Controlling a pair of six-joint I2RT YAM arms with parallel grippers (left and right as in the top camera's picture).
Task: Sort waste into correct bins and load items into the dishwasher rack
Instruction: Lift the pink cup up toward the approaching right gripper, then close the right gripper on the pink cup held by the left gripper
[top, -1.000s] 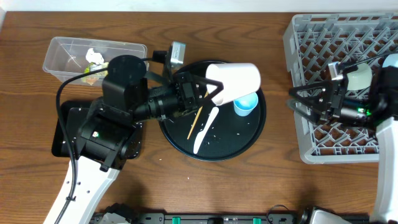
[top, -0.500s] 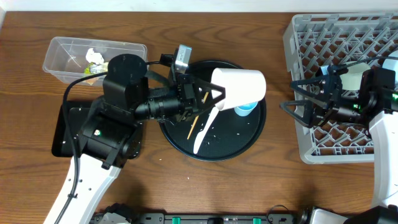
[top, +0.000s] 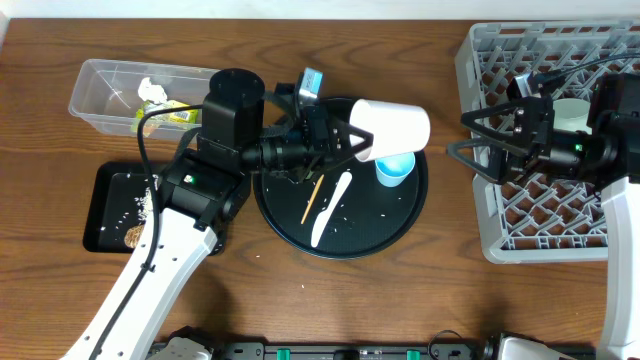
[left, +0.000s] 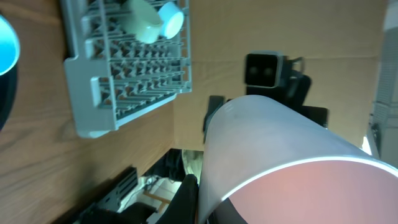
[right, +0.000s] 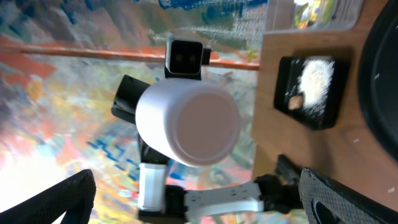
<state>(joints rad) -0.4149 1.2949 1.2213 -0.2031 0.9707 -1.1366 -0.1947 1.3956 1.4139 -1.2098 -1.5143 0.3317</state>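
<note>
- Step in hand: loading the rack (top: 480, 60). Left gripper (top: 350, 140) is clamped on the pink-white cup (top: 392, 127). The cup is on its side in the air over the round tray (top: 285, 215), base toward the rack.
- Right gripper (top: 468, 148) is spread wide and holds nothing. It sits at the rack's left edge, facing the cup. Its camera has the cup base centred between the fingers (right: 56, 199). Reads like a handover to me.
- Next move: get the right jaws around the cup body before you release the left. The wall is smooth and round, so grip it square or it may slip.
- Not yet loaded, all on the round tray: blue cup (top: 394, 170), spoon (top: 330, 208), chopstick (top: 312, 198).
- Bins: tissue (top: 152, 90) and wrapper (top: 178, 113) are in the clear tub (top: 95, 75). Rice (right: 314, 78) and the brown lump (top: 133, 235) are in the black tray (top: 105, 190). A few specks of rice are on the round tray too.
- Hard to see: how the left fingers sit on the rim. The left wrist view is mostly cup wall.
- The right arm covers part of the rack. A pale bowl (top: 572, 113) shows beside it, and a light-blue bowl (left: 171, 17) shows only in the left wrist view.
</note>
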